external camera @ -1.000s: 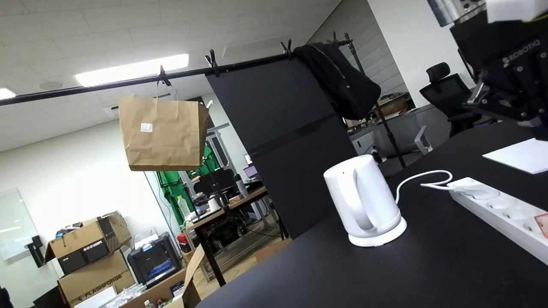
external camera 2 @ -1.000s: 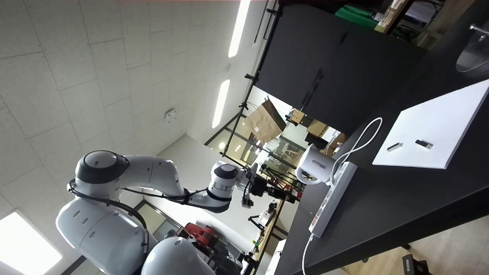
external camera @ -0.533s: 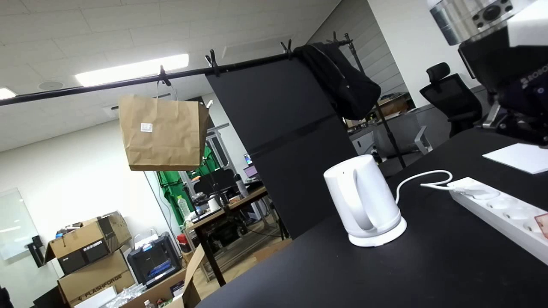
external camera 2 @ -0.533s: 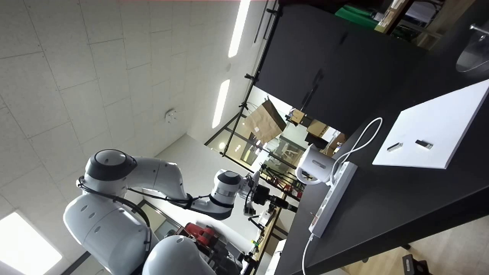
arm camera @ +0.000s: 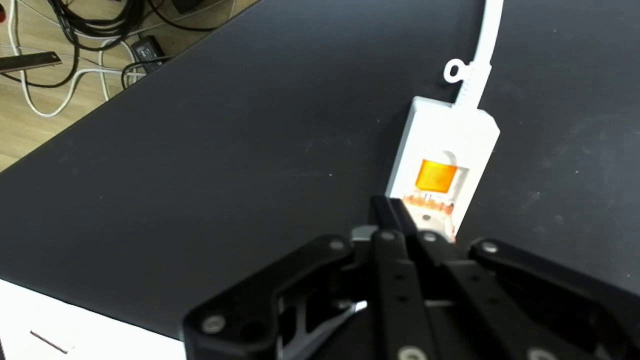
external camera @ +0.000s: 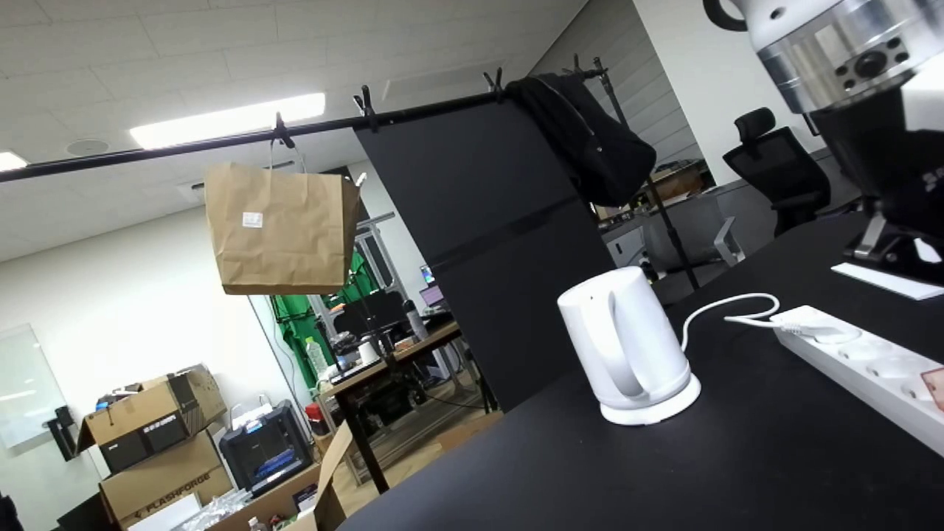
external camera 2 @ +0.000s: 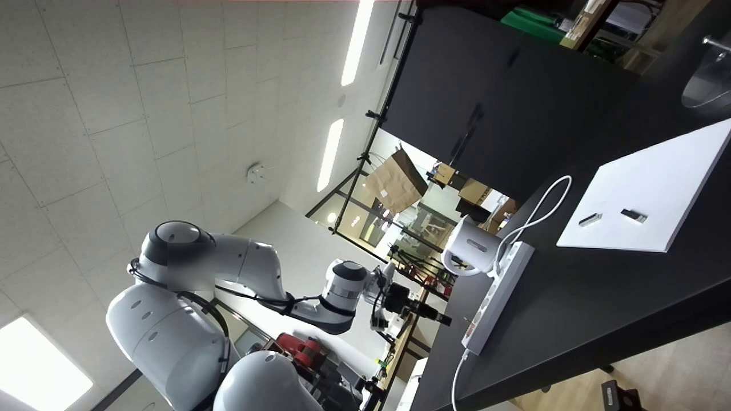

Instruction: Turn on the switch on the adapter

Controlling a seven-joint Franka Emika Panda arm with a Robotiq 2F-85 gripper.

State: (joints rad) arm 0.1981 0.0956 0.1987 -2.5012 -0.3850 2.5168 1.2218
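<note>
Switch (arm camera: 436,176) of power strip (arm camera: 454,131), right of centre in wrist view: seemed wise to bring clenched, empty gripper (arm camera: 392,209) exactly above, then press gently.

Shows smooth white rounded segments (external camera 2: 157,337), dark joint caps (external camera 2: 349,270), strapped black cables (external camera 2: 215,311), a silvery wrist collar (external camera: 833,66) and a black hand (arm camera: 393,204) with round screws (arm camera: 214,324).

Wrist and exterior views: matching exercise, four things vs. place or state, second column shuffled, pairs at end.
1. orange square switch
2. brown paper bag
3. white jug-shaped kettle
4. black fingers

A. hanging from a black bar
B. closed together
C. set into a long white plastic power strip, near one end
D. standing on a black table

Pairs: 1-C; 2-A; 3-D; 4-B
</note>
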